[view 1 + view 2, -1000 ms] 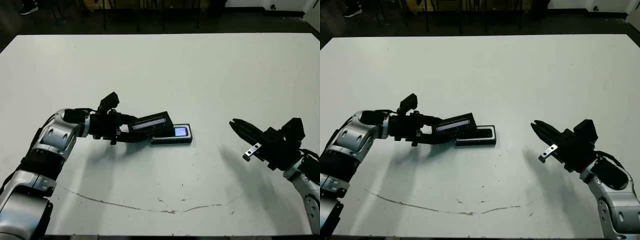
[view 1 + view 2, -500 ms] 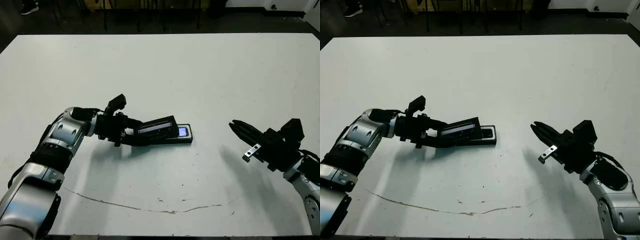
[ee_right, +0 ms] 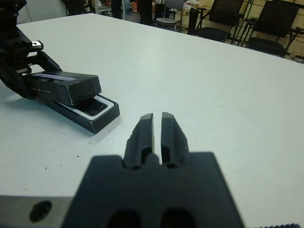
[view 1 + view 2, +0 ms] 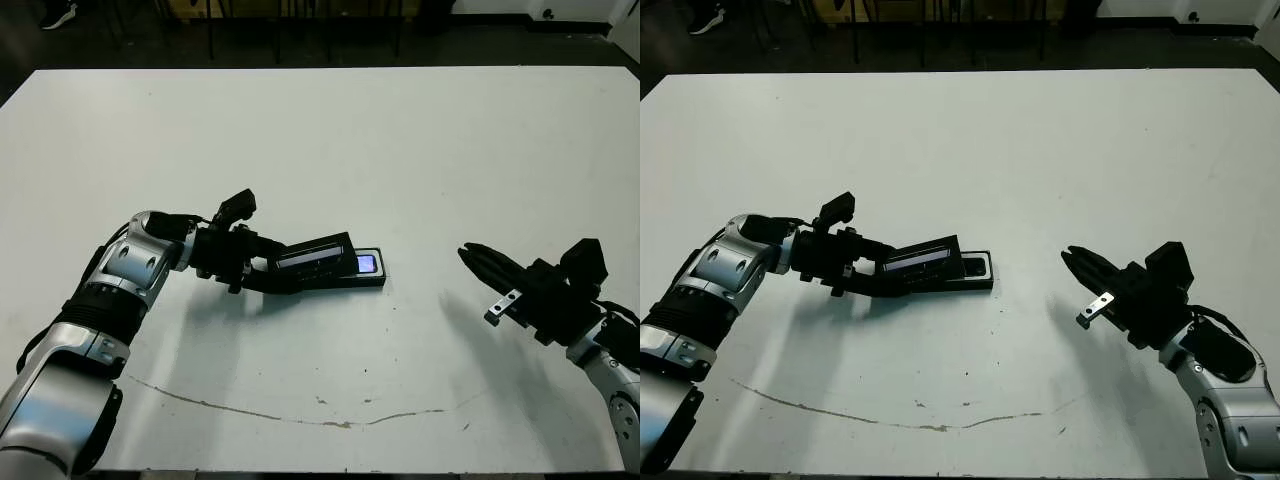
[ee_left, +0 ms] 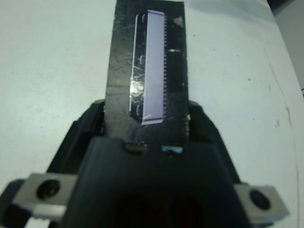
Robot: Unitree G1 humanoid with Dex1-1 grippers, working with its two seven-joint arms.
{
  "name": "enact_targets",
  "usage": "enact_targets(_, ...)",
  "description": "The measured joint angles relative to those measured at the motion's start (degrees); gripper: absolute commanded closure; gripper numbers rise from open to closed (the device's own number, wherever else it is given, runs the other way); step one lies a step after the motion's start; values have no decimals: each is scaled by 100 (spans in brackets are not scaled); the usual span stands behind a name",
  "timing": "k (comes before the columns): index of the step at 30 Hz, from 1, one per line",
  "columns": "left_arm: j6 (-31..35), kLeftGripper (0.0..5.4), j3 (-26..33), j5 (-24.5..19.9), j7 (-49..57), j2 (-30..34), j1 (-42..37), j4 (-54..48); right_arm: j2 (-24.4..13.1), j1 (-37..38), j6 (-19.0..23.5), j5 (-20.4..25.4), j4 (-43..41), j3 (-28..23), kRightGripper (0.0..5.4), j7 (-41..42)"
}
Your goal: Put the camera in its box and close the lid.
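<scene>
Left gripper [image 4: 262, 270] clamped on lid [image 4: 316, 256], tilted over box [image 4: 368, 279]; camera [image 4: 362, 264] inside, screen end exposed. Right gripper [image 3: 157, 127] closed, empty, well apart. Best: slide further, level, align edges, press flat.

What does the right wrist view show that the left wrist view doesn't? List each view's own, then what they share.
Only the right wrist view: the box with its white lining, the camera lying inside it, the right gripper with fingers shut, and chairs beyond the table.
Only the left wrist view: the lid's top seen face-on.
Both: the lid, with the silvery strip on its top, held in the left gripper, over the white table.
</scene>
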Motion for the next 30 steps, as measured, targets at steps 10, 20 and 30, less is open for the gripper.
enact_targets(10,-158,264,-285,319,94,-408,-478,591,-9,11,49,8,-50,-12,540,9)
enact_targets(20,-526,264,-518,685,151,-749,-875,1085,-16,31,162,67,-136,-22,540,-21)
enact_targets(30,-541,264,-654,932,151,-825,-1057,1162,-18,32,104,39,-105,-21,540,0)
